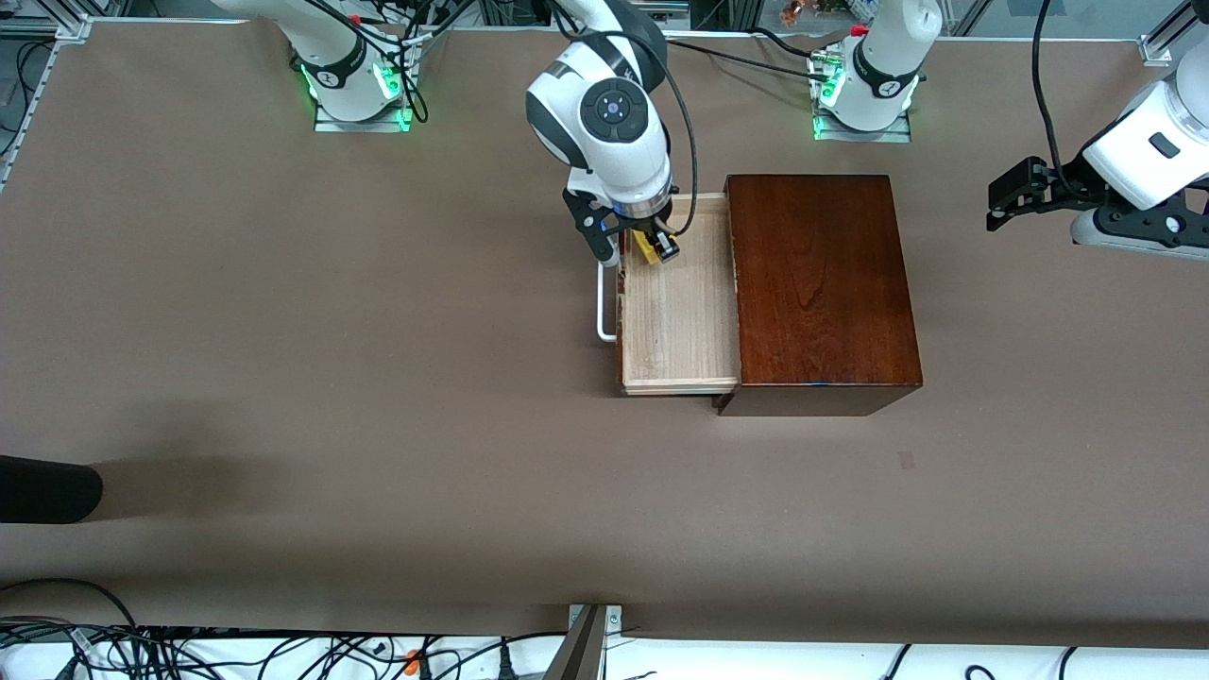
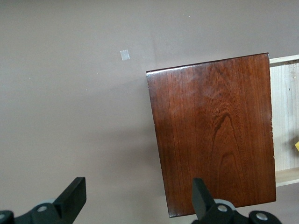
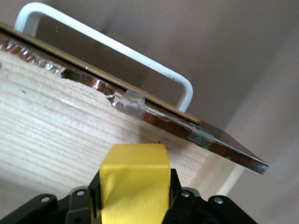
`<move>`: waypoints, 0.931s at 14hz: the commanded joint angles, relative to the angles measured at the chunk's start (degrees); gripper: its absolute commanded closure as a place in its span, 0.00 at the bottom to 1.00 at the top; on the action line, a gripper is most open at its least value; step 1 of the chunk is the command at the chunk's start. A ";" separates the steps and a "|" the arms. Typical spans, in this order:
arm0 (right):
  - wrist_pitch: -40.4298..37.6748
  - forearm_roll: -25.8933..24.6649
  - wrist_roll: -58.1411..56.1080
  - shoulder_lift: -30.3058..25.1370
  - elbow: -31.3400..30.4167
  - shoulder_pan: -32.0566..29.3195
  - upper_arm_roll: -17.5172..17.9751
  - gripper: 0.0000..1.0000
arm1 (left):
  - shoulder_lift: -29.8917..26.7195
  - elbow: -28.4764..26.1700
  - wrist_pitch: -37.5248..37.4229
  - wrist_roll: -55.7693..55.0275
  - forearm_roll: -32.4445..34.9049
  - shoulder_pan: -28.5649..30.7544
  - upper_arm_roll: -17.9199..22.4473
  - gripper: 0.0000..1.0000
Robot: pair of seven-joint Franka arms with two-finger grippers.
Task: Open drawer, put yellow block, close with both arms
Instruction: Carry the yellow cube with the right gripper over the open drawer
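Front view: the drawer [image 1: 678, 312] stood pulled out of the dark reddish-brown box [image 1: 820, 288] on the brown tabletop [image 1: 283, 331], pale wood tray, white U handle [image 1: 604, 307]. The right gripper [image 1: 650, 246] hung over the drawer's end farther from the camera, jaws clamped on the yellow block [image 1: 647, 246]. The left gripper [image 1: 1015, 196] waited off past the box at the left arm's end.

Left wrist view: jaws wide, above the bare tabletop beside the box [image 2: 212, 130].

Right wrist view: the small bright yellow block [image 3: 134, 184] sat between black fingers [image 3: 180, 200], over the drawer floor, near the handle [image 3: 112, 44].
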 commanded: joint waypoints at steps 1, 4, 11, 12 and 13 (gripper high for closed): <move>1.66 -1.21 3.71 2.64 1.67 0.96 -0.41 0.86 | -1.00 -0.77 -0.06 0.72 -1.66 0.30 0.04 0.00; 1.67 -1.39 4.33 3.87 1.67 1.40 -0.59 0.76 | -1.00 -0.77 -0.06 0.72 -1.66 0.30 0.04 0.00; -3.66 -2.44 3.80 3.35 7.89 0.70 -1.55 0.00 | -0.91 -0.59 -0.14 0.63 -1.66 0.30 -0.13 0.00; -7.26 -2.44 3.45 3.26 10.87 0.70 -2.95 0.00 | -0.83 -0.59 -0.14 0.63 -1.66 0.21 -0.05 0.00; -10.78 -2.44 2.23 2.30 13.25 0.61 -4.27 0.00 | -0.91 -0.59 -0.23 0.54 -1.66 0.21 -0.13 0.00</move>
